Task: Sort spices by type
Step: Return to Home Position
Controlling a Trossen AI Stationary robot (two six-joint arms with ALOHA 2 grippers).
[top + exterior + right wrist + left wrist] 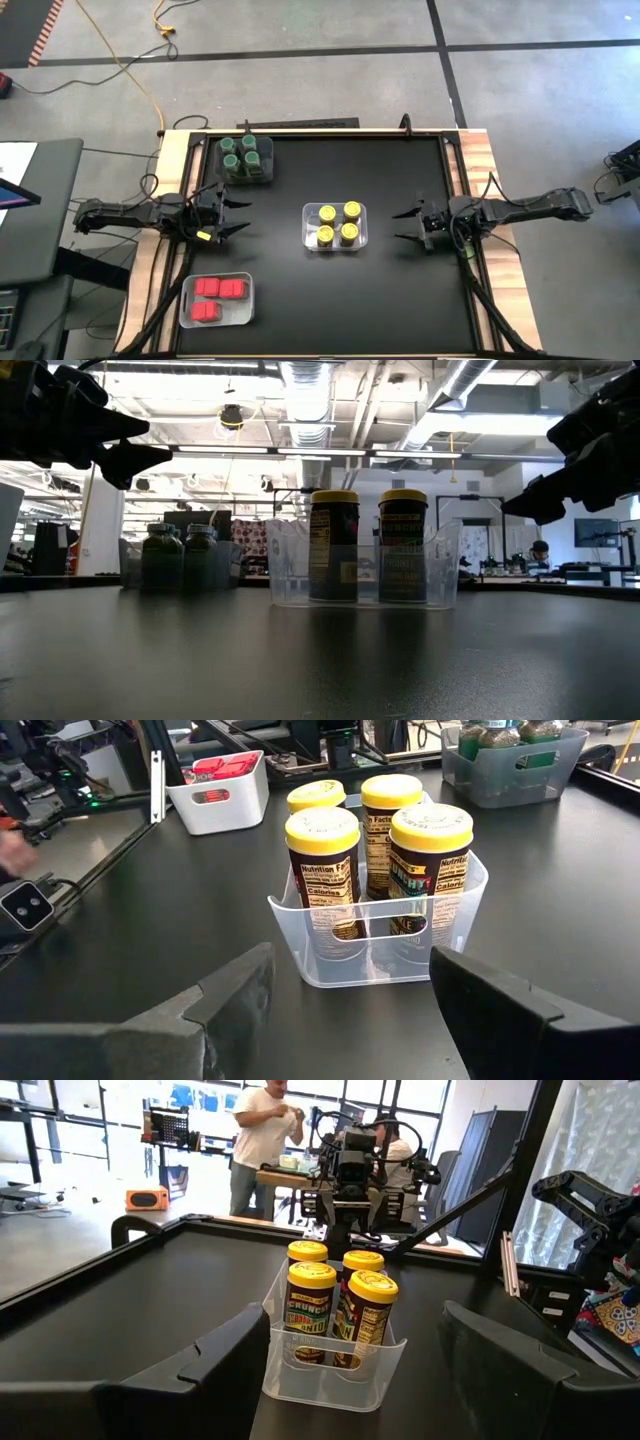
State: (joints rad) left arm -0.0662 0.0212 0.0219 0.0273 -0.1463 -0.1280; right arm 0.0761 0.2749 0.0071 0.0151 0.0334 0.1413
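Note:
Several yellow-lidded spice jars (337, 224) stand upright in a clear bin (309, 240) at the table's middle. Several dark-green-lidded jars (245, 156) stand in a grey bin (268, 176) at the far left. Several red packets (217, 296) lie in a white bin (246, 312) at the near left. My left gripper (247, 215) hovers open at the left side, level, pointing at the clear bin. My right gripper (396, 226) hovers open at the right side, facing the same bin from the other side. Both are above the table and hold nothing.
The black tabletop (400, 310) is bare in the near right part and at the far right. Wooden rails (478, 150) border the left and right sides. Beyond the table, two people (262, 1140) are at a bench in the room.

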